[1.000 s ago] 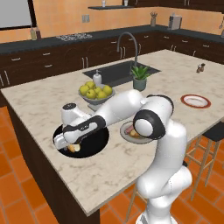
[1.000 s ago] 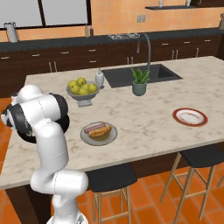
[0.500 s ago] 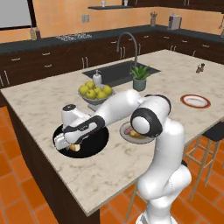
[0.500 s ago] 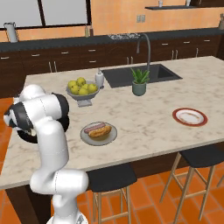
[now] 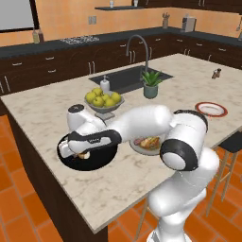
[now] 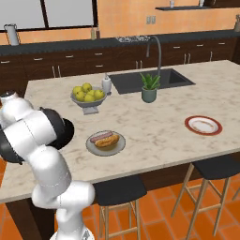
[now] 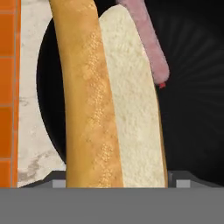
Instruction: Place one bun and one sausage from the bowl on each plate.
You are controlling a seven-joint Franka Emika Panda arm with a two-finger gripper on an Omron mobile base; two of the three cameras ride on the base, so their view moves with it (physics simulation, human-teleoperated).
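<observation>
The black bowl [image 5: 100,159] sits near the counter's left edge; its rim shows behind the arm [image 6: 68,132]. My gripper [image 5: 78,153] reaches down into it. In the hand view the bowl [image 7: 192,96] holds a golden bun [image 7: 100,109] standing lengthwise between my fingers, the gripper [image 7: 118,183] shut on it. A pink sausage [image 7: 148,39] lies just beyond the bun. The grey plate [image 6: 90,145] carries a bun [image 6: 107,141] and a sausage [image 6: 104,136]. The red-rimmed white plate [image 6: 202,125] [image 5: 211,109] stands bare at the right.
A grey footed bowl of yellow-green fruit [image 5: 104,100] stands just behind the black bowl. A potted plant [image 5: 151,85] and a sink with a tall faucet [image 5: 127,78] lie further back. Stools stand below the counter's near right edge [image 6: 213,166].
The jaws have closed in on the bun. The arm has begun to rise in the black bowl.
</observation>
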